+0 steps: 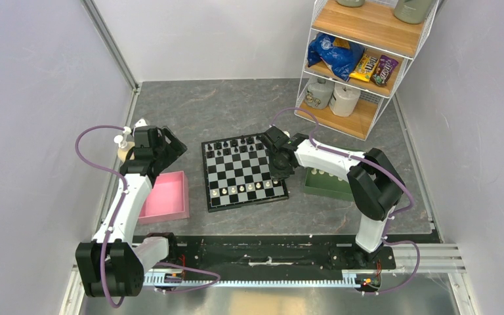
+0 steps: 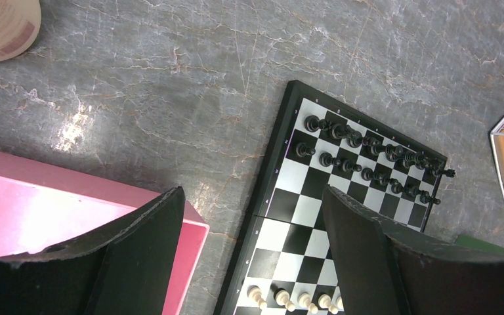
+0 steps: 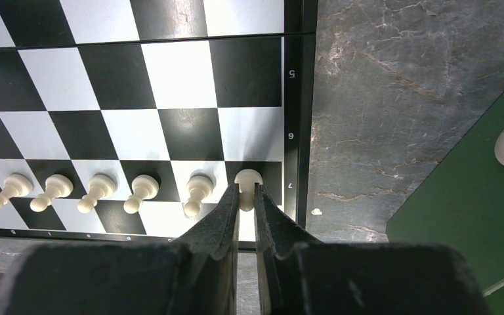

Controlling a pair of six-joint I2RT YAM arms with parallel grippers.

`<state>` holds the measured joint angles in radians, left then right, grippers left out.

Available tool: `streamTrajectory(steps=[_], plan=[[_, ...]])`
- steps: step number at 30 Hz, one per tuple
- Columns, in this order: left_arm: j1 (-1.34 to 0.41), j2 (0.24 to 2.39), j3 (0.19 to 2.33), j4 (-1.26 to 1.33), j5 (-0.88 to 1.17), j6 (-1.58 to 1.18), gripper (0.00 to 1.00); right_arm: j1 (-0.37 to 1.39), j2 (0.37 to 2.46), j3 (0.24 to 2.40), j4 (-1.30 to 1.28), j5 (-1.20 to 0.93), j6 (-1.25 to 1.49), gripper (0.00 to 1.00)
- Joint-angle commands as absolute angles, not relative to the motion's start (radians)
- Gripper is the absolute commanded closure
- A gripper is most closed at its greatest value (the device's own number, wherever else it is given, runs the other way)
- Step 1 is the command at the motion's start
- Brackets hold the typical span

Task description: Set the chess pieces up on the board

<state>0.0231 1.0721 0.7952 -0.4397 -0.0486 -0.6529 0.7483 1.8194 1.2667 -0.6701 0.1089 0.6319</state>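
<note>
1. Right gripper: fingers are clenched on a white pawn, gripped just below its round head. It is held over the end square of the pawn row, beside the right border. Whether the base is seated cannot be told.
2. Board: black pieces are ranged along the two far rows. A row of white pawns is set on the near side.
3. Left gripper: fingers are released and spread wide with nothing between them, above the table between pink tray and board.
4. Green tray: further white pieces are kept here, right of the board.
5. Hazard: the neighbouring pawn stands just beside one finger and could be toppled when the jaws are spread.
6. Hazard: if let go tilted or unseated, the held pawn could fall and roll over the border.
7. Hazard: the pawn could cling to a pad and be dragged off-centre on withdrawal.
</note>
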Motion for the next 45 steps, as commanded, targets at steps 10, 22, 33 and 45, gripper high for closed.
streamTrajectory(steps=[10, 22, 33, 45], plan=[[0.027, 1.065, 0.798, -0.423, -0.044, -0.639, 0.16, 0.750, 1.811, 1.294, -0.705, 0.123, 0.619, 0.84], [0.027, 1.066, 0.801, -0.422, -0.041, -0.640, 0.16, 0.750, 1.814, 1.299, -0.707, 0.106, 0.609, 0.83], [0.027, 1.064, 0.799, -0.422, -0.044, -0.638, 0.16, 0.750, 1.826, 1.311, -0.701, 0.089, 0.605, 0.71], [0.026, 1.060, 0.808, -0.424, -0.038, -0.635, 0.16, 0.747, 1.754, 1.355, -0.707, 0.133, 0.584, 0.63]])
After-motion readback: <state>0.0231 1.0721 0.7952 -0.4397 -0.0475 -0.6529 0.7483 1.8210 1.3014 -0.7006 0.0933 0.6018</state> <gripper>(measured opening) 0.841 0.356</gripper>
